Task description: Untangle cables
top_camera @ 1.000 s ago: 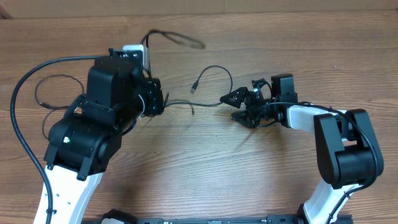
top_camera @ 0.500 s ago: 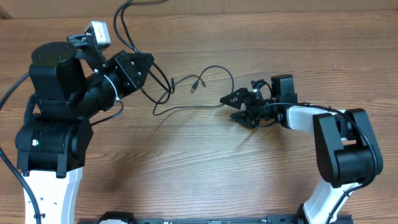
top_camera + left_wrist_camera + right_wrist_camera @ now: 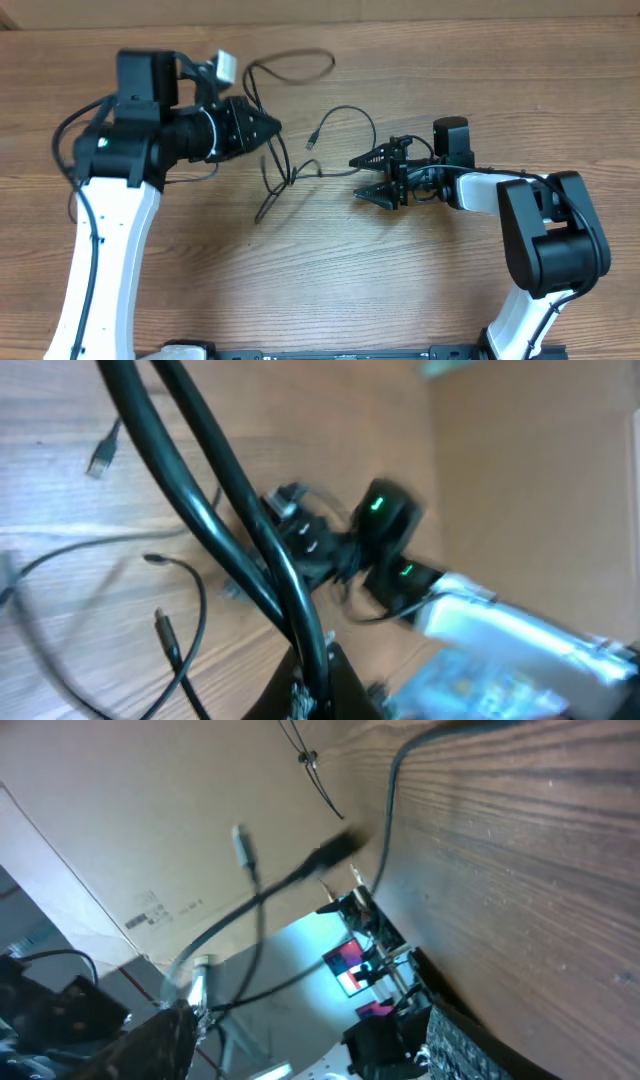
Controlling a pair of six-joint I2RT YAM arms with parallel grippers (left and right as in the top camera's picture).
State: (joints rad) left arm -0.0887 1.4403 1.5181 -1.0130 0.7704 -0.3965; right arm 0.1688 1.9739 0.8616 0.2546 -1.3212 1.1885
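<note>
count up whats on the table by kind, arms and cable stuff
robot arms: 2 (left arm, right arm)
black cable tangle: 1, strands too knotted to count separately
total: 3

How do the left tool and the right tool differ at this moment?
The left tool is shut on the cables, which trail from its tip. The right tool has its jaws apart and shows no clear grip. The left tool sits over the tangle, while the right tool sits at a bend partway along one strand. Both are black and point toward each other.
</note>
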